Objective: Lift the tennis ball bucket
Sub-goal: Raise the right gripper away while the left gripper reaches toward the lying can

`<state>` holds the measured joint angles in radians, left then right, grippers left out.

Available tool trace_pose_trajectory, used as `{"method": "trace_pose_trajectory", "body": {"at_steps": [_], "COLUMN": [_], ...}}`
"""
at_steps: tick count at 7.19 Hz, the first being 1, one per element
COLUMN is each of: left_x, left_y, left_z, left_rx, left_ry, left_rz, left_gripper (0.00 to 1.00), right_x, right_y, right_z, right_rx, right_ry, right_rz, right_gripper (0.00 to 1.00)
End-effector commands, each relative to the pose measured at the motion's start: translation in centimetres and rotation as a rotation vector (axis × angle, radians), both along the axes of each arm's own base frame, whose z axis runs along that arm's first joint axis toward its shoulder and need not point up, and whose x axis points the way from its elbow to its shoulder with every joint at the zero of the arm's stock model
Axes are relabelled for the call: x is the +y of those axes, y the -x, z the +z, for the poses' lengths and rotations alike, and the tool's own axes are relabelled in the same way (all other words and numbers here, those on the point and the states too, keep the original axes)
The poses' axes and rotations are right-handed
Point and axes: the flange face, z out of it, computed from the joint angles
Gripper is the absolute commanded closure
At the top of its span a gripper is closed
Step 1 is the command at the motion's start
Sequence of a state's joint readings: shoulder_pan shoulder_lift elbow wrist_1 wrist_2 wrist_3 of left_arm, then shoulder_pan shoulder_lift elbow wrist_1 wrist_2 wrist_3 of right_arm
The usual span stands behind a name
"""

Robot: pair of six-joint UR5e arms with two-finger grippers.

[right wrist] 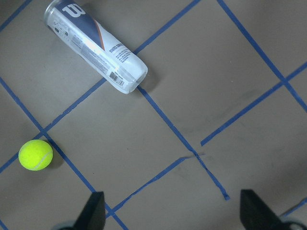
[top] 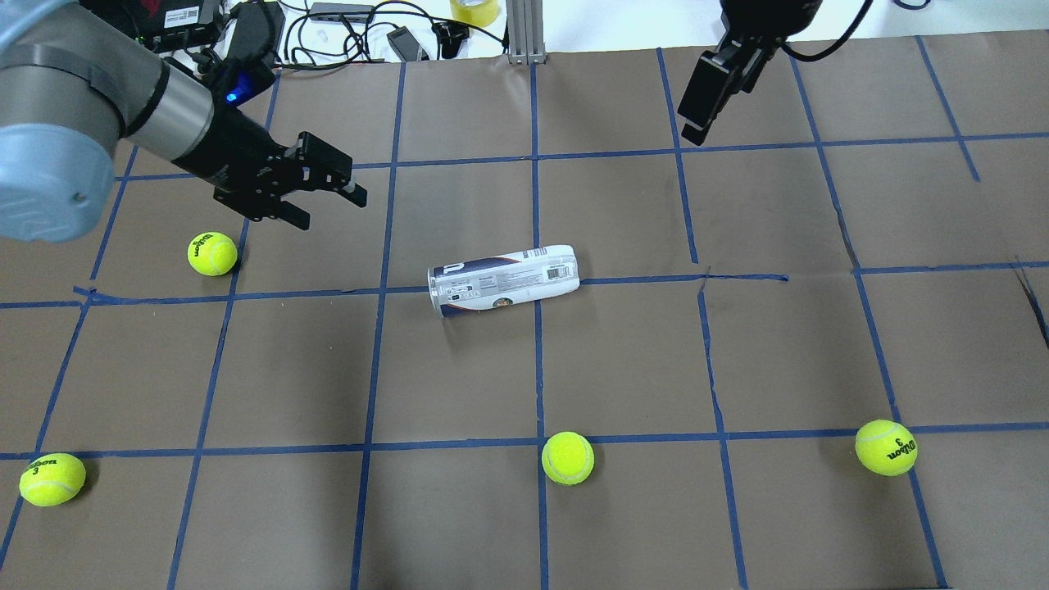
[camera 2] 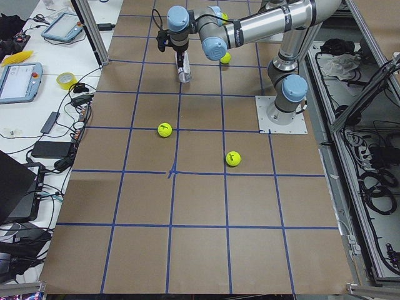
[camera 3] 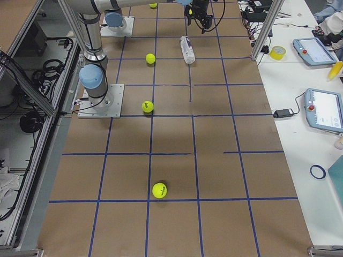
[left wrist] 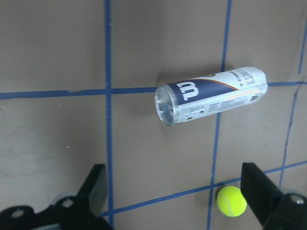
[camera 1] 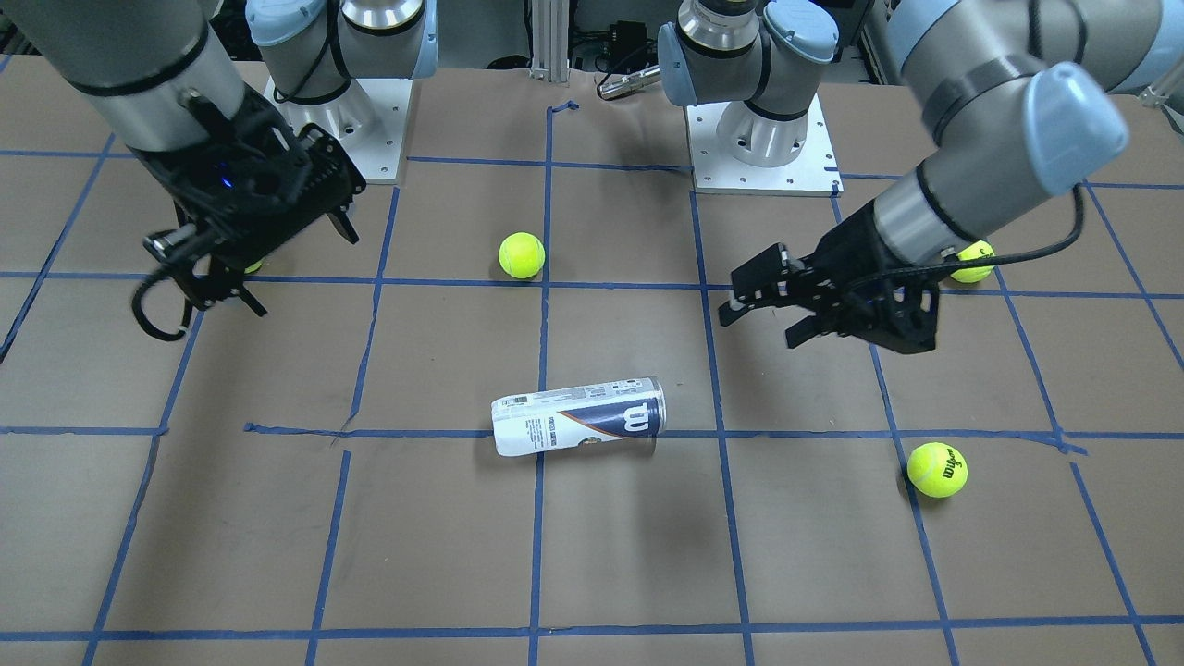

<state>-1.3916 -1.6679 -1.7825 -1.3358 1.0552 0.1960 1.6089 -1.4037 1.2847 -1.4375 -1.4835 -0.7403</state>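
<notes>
The tennis ball bucket (top: 502, 280) is a clear can with a white and navy label and a white "W". It lies on its side at the middle of the table (camera 1: 578, 416). My left gripper (top: 332, 205) is open and empty, in the air to the can's left, apart from it. In the left wrist view the can (left wrist: 211, 94) lies ahead of the spread fingers (left wrist: 93, 187). My right gripper (top: 697, 123) is open and empty, high over the far right. In the right wrist view the can (right wrist: 94, 45) is at the top left.
Yellow-green tennis balls lie around the can: one below my left gripper (top: 212, 253), one at the near left (top: 52, 479), one at the near middle (top: 567, 458), one at the near right (top: 886, 447). The brown table (top: 623, 352) has a blue tape grid.
</notes>
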Motion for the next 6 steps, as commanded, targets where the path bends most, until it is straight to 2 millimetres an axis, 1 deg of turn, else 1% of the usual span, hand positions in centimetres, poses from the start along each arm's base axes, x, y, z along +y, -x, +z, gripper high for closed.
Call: {"method": "trace_pose_trajectory", "body": {"at_steps": [1, 2, 3, 4, 5, 6], "left_x": [-0.5, -0.5, -0.8, -1.0, -0.7, -0.4], "left_y": [2.7, 2.8, 2.8, 2.8, 3.2, 3.8], "left_z": [-5.8, -8.3, -10.4, -12.7, -14.9, -16.8], "left_rx": [0.142, 0.147, 0.149, 0.160, 0.200, 0.289], "left_ry": [0.001, -0.034, -0.044, -0.072, -0.111, -0.144], "left_rz": [-0.008, -0.016, -0.020, -0.017, -0.015, 0.004], "left_gripper": [0.00, 0.00, 0.00, 0.00, 0.00, 0.00], "right_x": [1.5, 1.6, 1.6, 1.6, 1.6, 1.6], "right_y": [1.6, 1.7, 1.8, 1.7, 1.8, 1.9], "right_z": [1.6, 0.6, -0.2, -0.3, -0.2, -0.2], "right_rx": [0.063, 0.065, 0.066, 0.065, 0.065, 0.064], "right_ry": [0.000, -0.013, -0.029, -0.029, -0.029, -0.029], "right_rz": [-0.109, -0.111, -0.111, -0.111, -0.112, -0.112], "right_gripper": [0.00, 0.00, 0.00, 0.00, 0.00, 0.00]}}
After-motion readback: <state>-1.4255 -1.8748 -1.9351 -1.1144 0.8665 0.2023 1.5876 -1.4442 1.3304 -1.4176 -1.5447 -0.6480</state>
